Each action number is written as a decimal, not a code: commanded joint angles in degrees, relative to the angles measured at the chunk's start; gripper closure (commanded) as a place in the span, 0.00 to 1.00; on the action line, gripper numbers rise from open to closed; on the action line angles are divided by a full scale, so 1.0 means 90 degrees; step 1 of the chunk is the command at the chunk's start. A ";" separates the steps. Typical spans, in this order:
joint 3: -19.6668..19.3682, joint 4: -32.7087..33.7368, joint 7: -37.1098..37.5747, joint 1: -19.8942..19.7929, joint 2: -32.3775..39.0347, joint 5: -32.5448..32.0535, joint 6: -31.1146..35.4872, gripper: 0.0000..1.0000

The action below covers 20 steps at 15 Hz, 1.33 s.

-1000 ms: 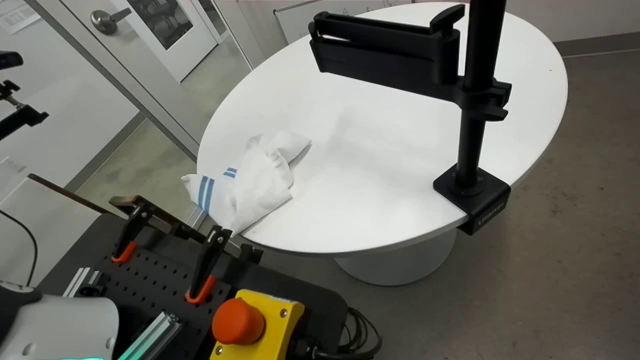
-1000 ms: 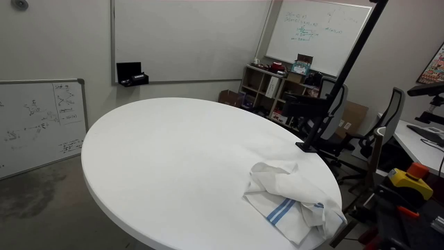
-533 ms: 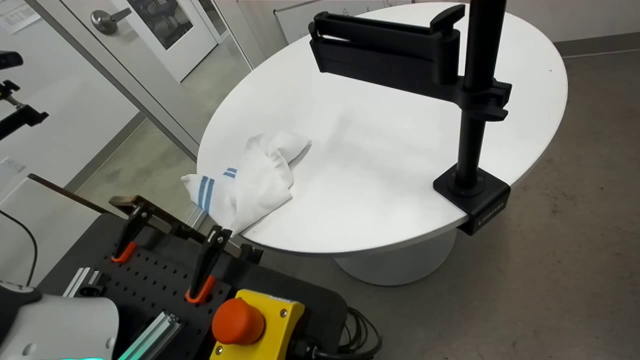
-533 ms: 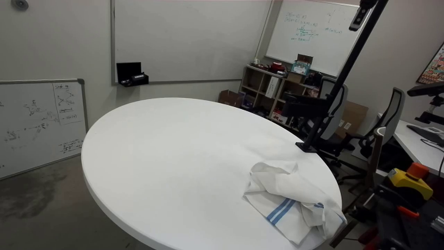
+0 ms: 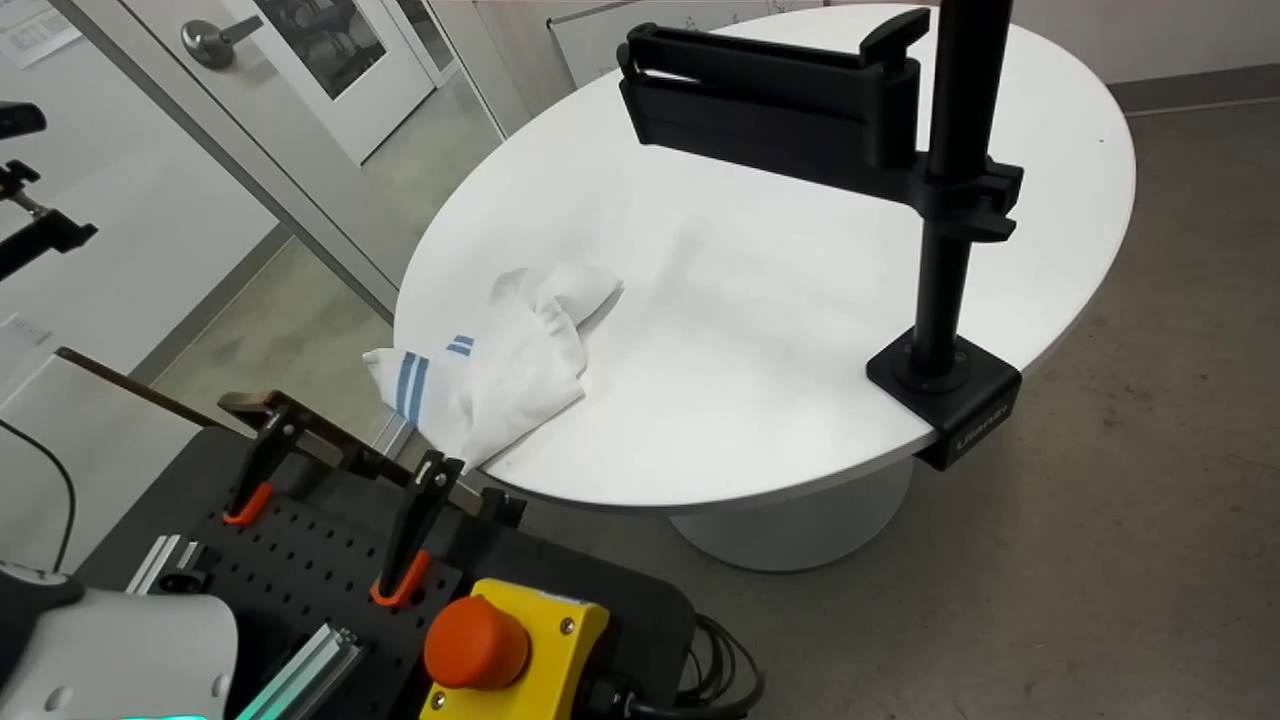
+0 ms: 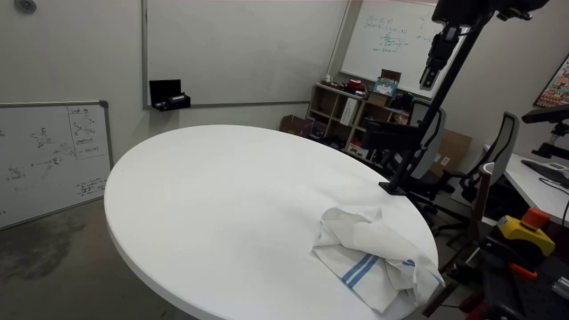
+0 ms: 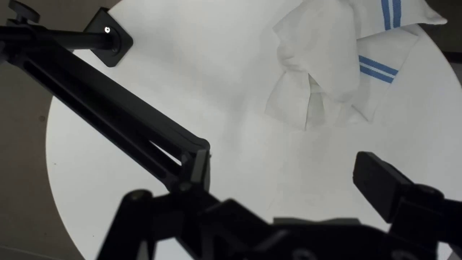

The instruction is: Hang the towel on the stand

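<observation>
A white towel with blue stripes lies crumpled on the white round table near its edge, in both exterior views [image 5: 520, 375] [image 6: 369, 242] and at the upper right of the wrist view [image 7: 325, 47]. The black stand is clamped to the table edge; its pole [image 5: 945, 290] carries a sideways arm [image 5: 760, 110], and the stand also shows in the wrist view [image 7: 108, 97]. My gripper [image 7: 283, 168] is open and empty above the table. Its left finger overlaps the stand arm's end in the wrist view; contact cannot be told. In an exterior view the gripper [image 6: 428, 82] hangs high near the pole.
The table [image 6: 213, 200] is round and white. A yellow box with a red button [image 5: 515, 650] and orange-black clamps [image 5: 405, 540] sit on the dark robot mount beside the table. Chairs [image 6: 498, 146] and a shelf [image 6: 338, 115] stand behind.
My gripper has come down into an exterior view from the top right, moving lower and leftward near the pole. The towel and the stand have not moved.
</observation>
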 commanded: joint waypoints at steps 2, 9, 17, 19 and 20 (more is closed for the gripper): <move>0.0182 -0.0158 0.0198 0.0036 0.0611 -0.0407 0.0424 0.00; 0.0429 -0.0430 0.1595 0.0083 0.1544 -0.1585 0.1666 0.00; 0.0365 -0.0434 0.3698 0.0374 0.2284 -0.2368 0.2492 0.00; 0.0329 -0.0356 0.3850 0.0417 0.2520 -0.2196 0.2418 0.00; 0.0301 -0.0323 0.3937 0.0431 0.2629 -0.2161 0.2401 0.00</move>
